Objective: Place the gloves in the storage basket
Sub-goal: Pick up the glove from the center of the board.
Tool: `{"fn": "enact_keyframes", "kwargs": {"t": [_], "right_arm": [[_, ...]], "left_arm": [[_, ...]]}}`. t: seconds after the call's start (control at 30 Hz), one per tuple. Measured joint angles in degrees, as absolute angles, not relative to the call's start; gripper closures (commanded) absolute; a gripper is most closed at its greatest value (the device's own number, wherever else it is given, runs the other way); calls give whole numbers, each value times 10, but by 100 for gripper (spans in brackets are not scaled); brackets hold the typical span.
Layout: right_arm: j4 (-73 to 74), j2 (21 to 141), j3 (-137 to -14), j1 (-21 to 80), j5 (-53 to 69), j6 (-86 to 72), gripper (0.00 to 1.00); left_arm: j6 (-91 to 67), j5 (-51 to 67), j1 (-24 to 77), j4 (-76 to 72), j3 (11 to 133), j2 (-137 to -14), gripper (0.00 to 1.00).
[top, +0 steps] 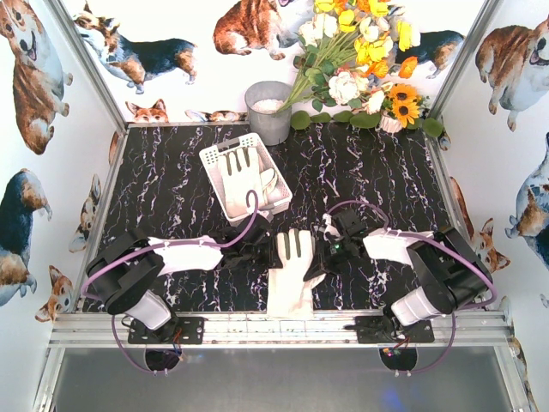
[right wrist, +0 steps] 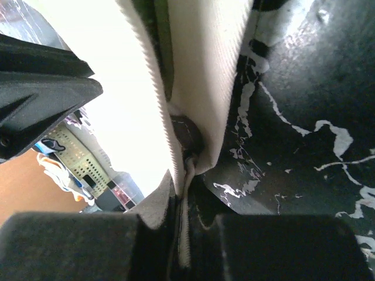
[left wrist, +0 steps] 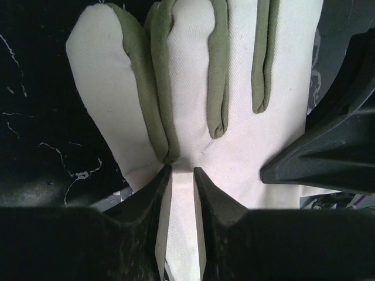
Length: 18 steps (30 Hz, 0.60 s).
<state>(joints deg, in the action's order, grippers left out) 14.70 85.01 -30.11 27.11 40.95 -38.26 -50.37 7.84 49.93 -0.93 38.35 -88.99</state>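
Observation:
A cream-white glove (top: 292,270) with grey-green finger patches hangs between my two grippers near the table's front edge, fingers pointing away. My left gripper (top: 268,251) is shut on its left edge; in the left wrist view (left wrist: 180,171) the jaws pinch the cloth (left wrist: 234,88) below the finger bases. My right gripper (top: 314,262) is shut on the glove's right edge, and the fabric (right wrist: 199,58) is clamped in the right wrist view (right wrist: 184,175). The white slotted storage basket (top: 214,159) stands behind and to the left, with another glove (top: 244,180) lying inside.
A grey metal bucket (top: 268,112) stands at the back behind the basket. A bunch of flowers (top: 360,60) fills the back right corner. Patterned walls close in the black marbled table (top: 386,180) on three sides.

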Motion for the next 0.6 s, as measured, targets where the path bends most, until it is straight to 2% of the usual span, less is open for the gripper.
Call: {"fn": "enact_keyframes", "kwargs": {"t": [0.27, 0.53, 0.6], "right_arm": [[169, 801, -303, 267, 402, -370, 100], [262, 744, -361, 240, 401, -311, 100], [290, 727, -382, 239, 400, -289, 100]], "left_arm": [[-493, 62, 500, 30, 386, -837, 46], [-489, 55, 488, 49, 387, -744, 14], [-491, 62, 481, 37, 380, -720, 10]]}}
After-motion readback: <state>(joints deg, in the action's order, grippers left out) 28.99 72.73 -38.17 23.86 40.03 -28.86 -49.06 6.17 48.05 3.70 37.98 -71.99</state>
